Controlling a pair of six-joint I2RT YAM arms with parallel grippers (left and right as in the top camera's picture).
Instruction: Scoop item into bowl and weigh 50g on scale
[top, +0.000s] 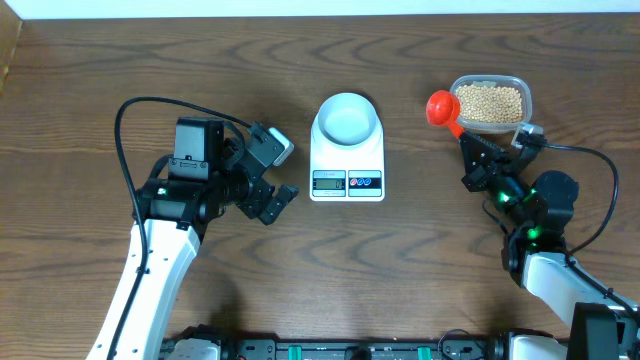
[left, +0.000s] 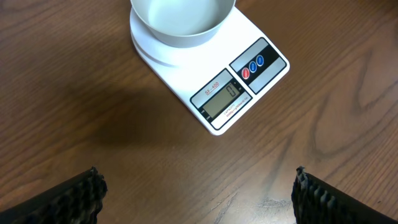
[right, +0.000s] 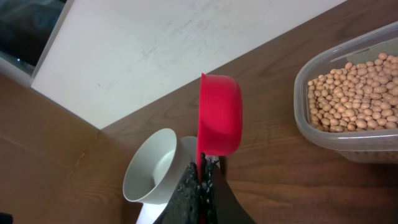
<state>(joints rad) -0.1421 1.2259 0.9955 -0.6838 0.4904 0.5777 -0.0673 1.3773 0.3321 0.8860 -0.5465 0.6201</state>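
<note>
Two fingers of the right gripper (right: 203, 182) are clamped on the handle of the red scoop (right: 219, 115), with its cup turned on its side. The scoop hangs at 9 o'clock of the tub (right: 348, 134), just outside the rim. The beans (right: 351, 93) lie in the tub. The bowl (top: 346, 118) sits on the scale (top: 347, 162) and looks empty. The left gripper (top: 270, 180) waits, fingers apart, at the scale's 9 o'clock. Judge this as the scooping step. Next, level the cup, bring it over the rim and dig in.
</note>
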